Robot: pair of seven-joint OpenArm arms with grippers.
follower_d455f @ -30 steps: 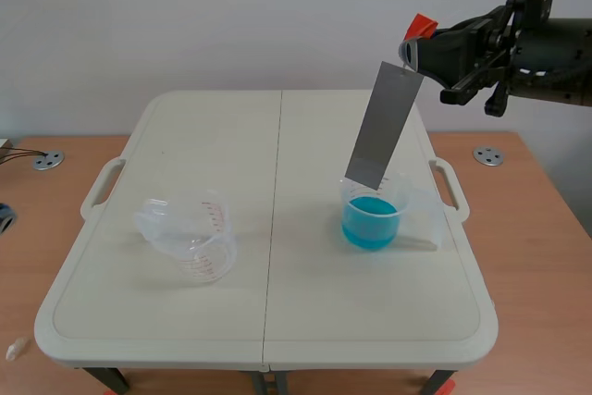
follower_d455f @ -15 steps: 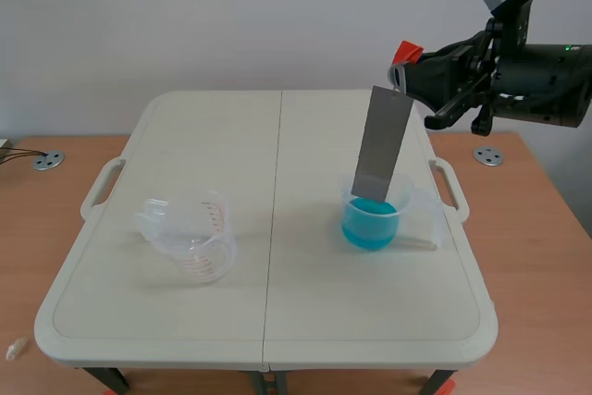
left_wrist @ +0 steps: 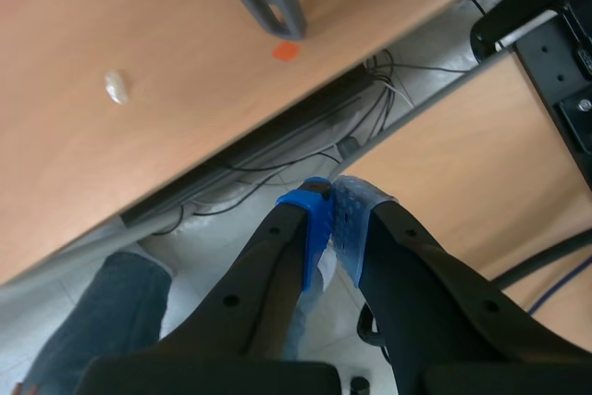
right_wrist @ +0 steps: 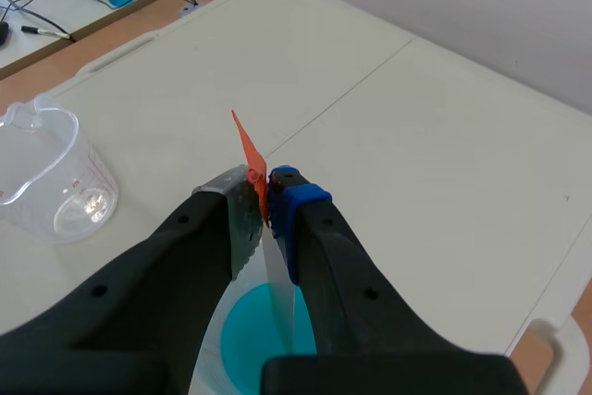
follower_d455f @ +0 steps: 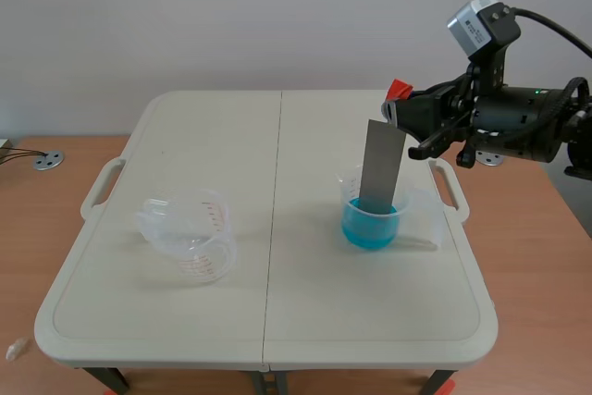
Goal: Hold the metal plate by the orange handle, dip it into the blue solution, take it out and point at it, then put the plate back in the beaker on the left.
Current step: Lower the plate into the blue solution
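Right gripper [follower_d455f: 399, 110] is clamped on the orange handle [follower_d455f: 400, 90] of the metal plate [follower_d455f: 382, 166], which hangs almost upright below the fingers. The plate's lower end is inside the beaker [follower_d455f: 374, 216] directly under the gripper, at the surface of the blue solution [follower_d455f: 370, 230]; how deep it goes cannot be told. The second beaker [follower_d455f: 190, 236], clear with red markings, holds nothing and stands well apart on the table [follower_d455f: 277, 127]. The right arm lies roughly level, with the gripper at the plate's top. From the right wrist, the handle [right_wrist: 248, 159] stands pinched between the pads above the solution [right_wrist: 242, 339]. Left gripper [left_wrist: 328, 219], out of the scene view, has its pads pressed together on nothing, above floor cables [left_wrist: 277, 173].
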